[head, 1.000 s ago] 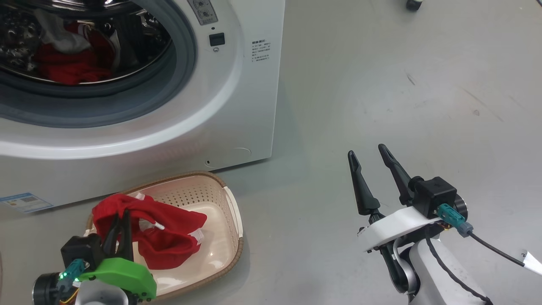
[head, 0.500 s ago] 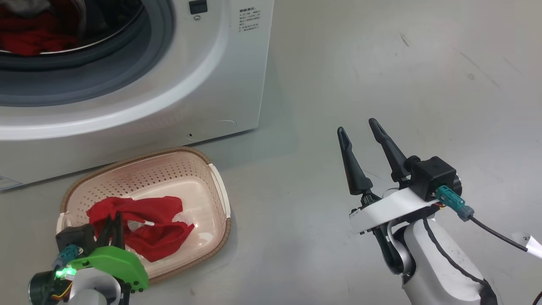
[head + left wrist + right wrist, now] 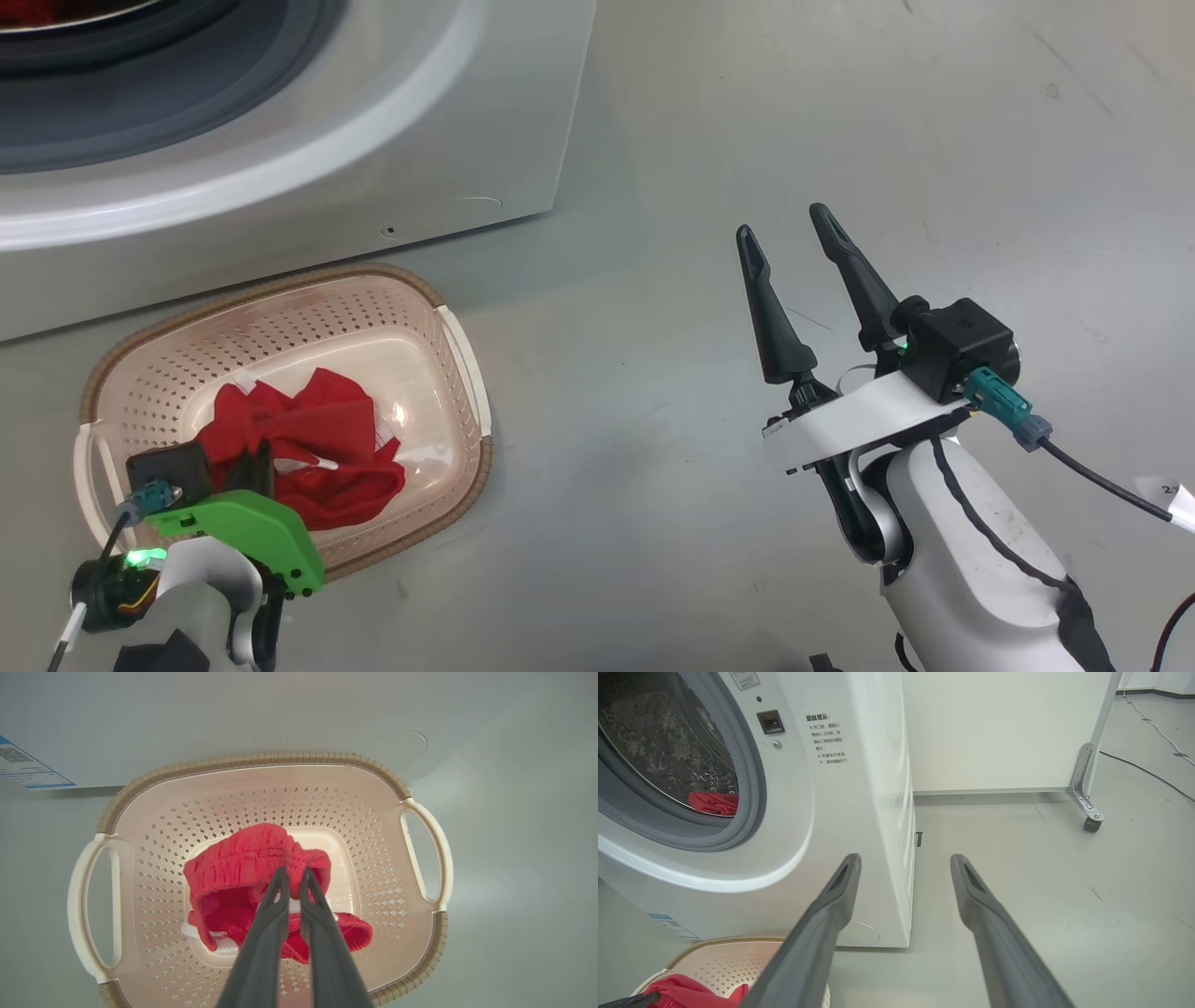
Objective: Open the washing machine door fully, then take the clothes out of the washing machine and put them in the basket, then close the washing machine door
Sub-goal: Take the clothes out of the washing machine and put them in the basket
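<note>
Left gripper (image 3: pixel 293 877), its two dark fingers drawn almost together and pinching a fold of the bright red ribbed fabric garment with white trim (image 3: pixel 247 854). The garment hangs inside the cream perforated plastic basket with a brown woven-look rim and white side handles (image 3: pixel 261 759), and its lower folds appear to rest on the basket floor. The basket stands on the smooth grey floor (image 3: pixel 653 467), just in front of the large white front-loading washing machine (image 3: pixel 859 812). Right gripper (image 3: pixel 782 222), jaws spread wide and holding nothing, hovers over bare floor well apart from the basket. In the right wrist view the grey-gasketed drum mouth (image 3: pixel 754 788) stands uncovered, so the opening of the washing machine door is judged done, though how far it swings cannot be told. Inside the steel drum lies a further heap of red fabric (image 3: pixel 714 802). Progress is judged at roughly the middle. One garment is delivered to the basket but not yet released. What is left is to let it go, fetch the fabric in the drum, and finally close the door.
</note>
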### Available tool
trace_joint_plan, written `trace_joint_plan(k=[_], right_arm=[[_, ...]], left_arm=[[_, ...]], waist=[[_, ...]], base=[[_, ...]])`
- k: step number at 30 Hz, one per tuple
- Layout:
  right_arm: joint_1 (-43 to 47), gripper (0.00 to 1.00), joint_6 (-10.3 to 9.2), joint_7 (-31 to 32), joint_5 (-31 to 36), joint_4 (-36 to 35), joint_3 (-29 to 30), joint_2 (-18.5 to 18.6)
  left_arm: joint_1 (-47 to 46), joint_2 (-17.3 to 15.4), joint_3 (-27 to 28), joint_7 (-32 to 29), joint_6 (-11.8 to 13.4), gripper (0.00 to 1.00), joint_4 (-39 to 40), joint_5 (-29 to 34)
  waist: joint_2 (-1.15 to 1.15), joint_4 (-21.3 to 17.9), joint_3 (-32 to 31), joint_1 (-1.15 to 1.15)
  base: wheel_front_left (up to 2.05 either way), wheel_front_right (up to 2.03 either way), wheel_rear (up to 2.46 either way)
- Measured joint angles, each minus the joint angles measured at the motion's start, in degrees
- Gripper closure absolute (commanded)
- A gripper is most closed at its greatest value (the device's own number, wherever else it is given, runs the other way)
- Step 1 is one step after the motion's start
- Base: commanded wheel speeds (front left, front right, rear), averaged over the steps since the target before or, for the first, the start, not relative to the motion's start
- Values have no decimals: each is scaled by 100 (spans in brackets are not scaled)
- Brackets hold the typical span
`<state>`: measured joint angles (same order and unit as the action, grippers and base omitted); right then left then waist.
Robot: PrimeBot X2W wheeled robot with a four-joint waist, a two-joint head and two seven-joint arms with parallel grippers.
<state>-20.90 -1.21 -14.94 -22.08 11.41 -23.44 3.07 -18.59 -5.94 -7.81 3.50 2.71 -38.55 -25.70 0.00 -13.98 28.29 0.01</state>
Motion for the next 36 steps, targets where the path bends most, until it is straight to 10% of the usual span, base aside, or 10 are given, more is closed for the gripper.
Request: trace_joint_plan(k=[4,9,11,36], right_arm=[[-38,0,-3,0,2,2,-33,-1],[-99,0,-3,0,2,22,-40,-1],[-99,0,-3,0,2,27,-41,0],[-68,0,-44,0,119,377,162,2]], left_arm=[[-186,3,0,-49,-26,100,-292,0],[-370,33,9,-70,-108,55,-632,-56],[-427,80,49,-92,-108,0,-758,-136],[-726,105,-110,976,-485,0,-1126,60]], waist=[[0,1,144,0],[0,-5,242,0],[0,-5,256,0],[0,260,-315,0]], base=[[0,0,0],[0,0,0],[0,0,0],[0,0,0]])
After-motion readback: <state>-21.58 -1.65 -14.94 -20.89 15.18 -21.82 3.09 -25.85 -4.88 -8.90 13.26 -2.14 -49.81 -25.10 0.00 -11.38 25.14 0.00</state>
